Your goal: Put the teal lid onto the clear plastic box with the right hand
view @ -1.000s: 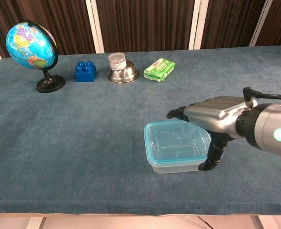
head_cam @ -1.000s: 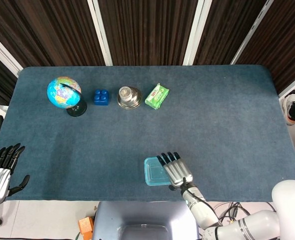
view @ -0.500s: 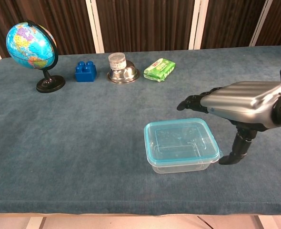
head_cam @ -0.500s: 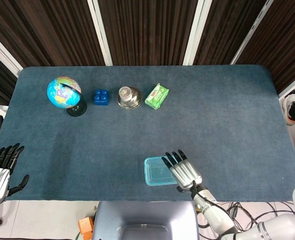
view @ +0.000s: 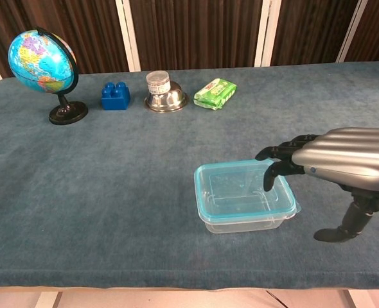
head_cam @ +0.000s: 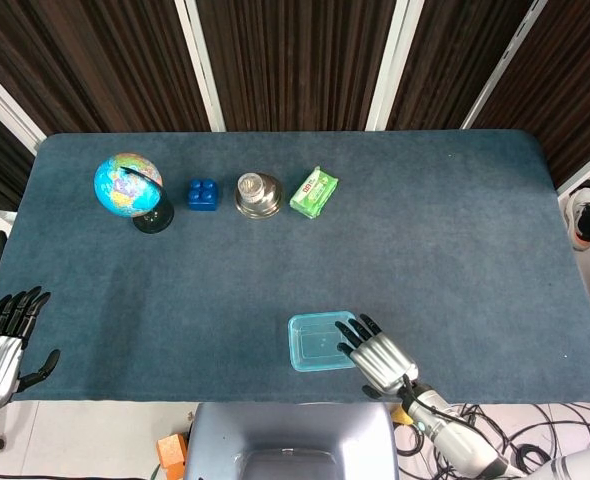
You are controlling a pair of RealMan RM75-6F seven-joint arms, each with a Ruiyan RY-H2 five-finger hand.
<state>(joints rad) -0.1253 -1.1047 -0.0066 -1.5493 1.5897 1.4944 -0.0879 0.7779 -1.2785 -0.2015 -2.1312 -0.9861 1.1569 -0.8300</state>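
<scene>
The right hand (view: 343,163) runs off the right edge of the chest view, so its wrist and arm are cut away there. Its dark fingertips (view: 271,178) cover part of the far right corner of the teal lid (view: 241,192); whether they touch it cannot be told. The left hand (head_cam: 0,350) shows only in the head view, at the left edge, with its arm cut off below. The print on the green packet (head_cam: 314,192), far beyond the right hand, is too small to read.

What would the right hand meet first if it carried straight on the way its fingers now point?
Probably the teal lid on the clear plastic box: the right hand hangs at the lid's right edge, fingertips pointing left over it. The height gap is unclear.
</scene>
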